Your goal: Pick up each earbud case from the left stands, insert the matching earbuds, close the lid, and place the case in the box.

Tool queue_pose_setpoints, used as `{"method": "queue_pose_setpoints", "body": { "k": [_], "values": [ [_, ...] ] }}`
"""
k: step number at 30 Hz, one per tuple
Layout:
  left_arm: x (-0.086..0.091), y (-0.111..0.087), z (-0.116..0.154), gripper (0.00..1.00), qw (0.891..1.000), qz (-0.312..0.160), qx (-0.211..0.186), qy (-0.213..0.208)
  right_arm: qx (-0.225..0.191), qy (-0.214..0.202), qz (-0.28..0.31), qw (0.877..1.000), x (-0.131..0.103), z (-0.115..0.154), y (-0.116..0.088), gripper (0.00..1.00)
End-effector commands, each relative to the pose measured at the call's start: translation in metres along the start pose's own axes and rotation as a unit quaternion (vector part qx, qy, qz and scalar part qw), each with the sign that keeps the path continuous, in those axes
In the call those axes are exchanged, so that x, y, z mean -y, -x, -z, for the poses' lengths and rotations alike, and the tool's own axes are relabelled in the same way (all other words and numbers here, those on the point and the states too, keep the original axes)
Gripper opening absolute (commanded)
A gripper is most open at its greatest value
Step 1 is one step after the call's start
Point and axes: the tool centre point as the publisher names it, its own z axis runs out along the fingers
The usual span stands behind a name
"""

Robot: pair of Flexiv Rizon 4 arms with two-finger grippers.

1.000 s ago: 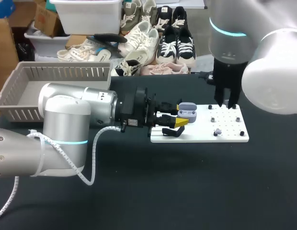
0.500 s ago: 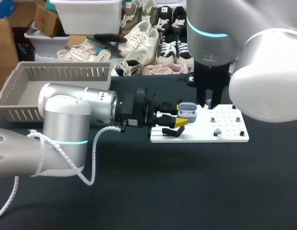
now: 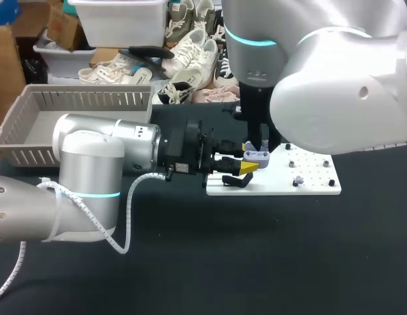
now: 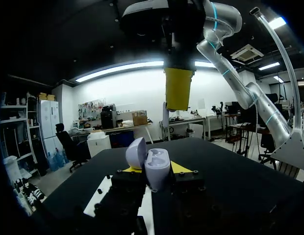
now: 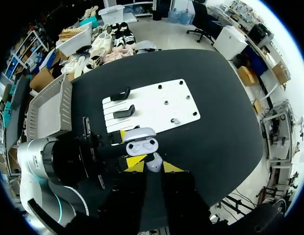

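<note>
My left gripper [image 3: 247,164] is shut on a lilac earbud case [image 3: 257,156] and holds it level over the left end of the white plate [image 3: 312,188]. In the left wrist view the case [image 4: 157,169] sits between the yellow tips with its lid [image 4: 136,152] swung open. My right gripper [image 3: 255,139] hangs straight above the open case. In the right wrist view it [image 5: 154,164] is shut on a pale earbud [image 5: 153,161], with the case [image 5: 141,145] just below. Another earbud [image 3: 298,180] rests on the plate's peg area.
Two black stands [image 5: 120,94] [image 5: 123,112] stand on the plate's left part. A grey slatted basket [image 3: 33,125] sits at the far left of the black table. My right arm's bulky body covers the plate's back right corner.
My right arm has swung left from over the plate's pegs to directly above the open case. The left arm and the case have stayed still.
</note>
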Motion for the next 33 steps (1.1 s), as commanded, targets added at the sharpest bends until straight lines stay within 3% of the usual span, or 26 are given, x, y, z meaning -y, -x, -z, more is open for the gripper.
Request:
{"method": "queue_pose_setpoints", "body": {
  "k": [1,17,22,33],
  "values": [
    [0.001,0.0,0.0,0.0,1.0,-0.001,0.001,0.002,0.002,-0.012,-0.01,1.0,-0.008,-0.002,-0.001,0.0],
    [0.001,0.0,0.0,0.0,1.0,-0.001,0.001,0.002,-0.007,-0.001,-0.023,1.0,-0.012,-0.004,0.0,0.0],
    [0.001,0.0,0.0,0.0,1.0,-0.001,0.001,0.002,-0.01,-0.023,-0.036,0.999,-0.014,-0.011,0.002,0.0],
    [0.001,0.0,0.0,0.0,1.0,-0.001,0.001,0.002,-0.018,-0.025,-0.046,0.998,-0.014,-0.014,0.004,0.0]
  ]
}}
